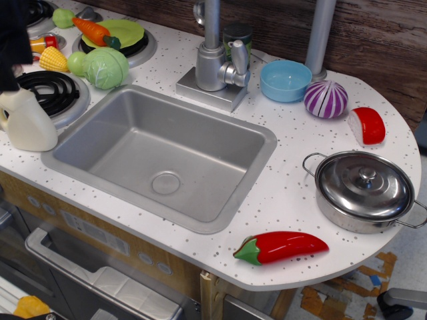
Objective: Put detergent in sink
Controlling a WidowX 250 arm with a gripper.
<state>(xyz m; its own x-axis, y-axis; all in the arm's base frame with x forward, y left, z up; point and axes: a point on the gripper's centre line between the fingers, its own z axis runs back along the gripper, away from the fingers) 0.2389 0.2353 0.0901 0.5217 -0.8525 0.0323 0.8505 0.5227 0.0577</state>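
The detergent [28, 123] is a cream-white jug standing upright on the counter at the far left, just left of the sink. The sink [131, 144] is a silver rectangular basin with a round drain, and nothing lies in it. My gripper [11, 57] shows only as a dark blurred shape at the left edge, right above the detergent's neck and covering its cap. Its fingers are not distinct, so I cannot tell whether they are open or closed.
A coil burner [48, 88] lies behind the detergent. A cabbage [107, 67], corn [53, 60] and a carrot [93, 29] lie at the back left. The faucet [217, 63], a blue bowl [285, 80], an onion [325, 99], a lidded pot [363, 190] and a red pepper [280, 247] stand around the sink.
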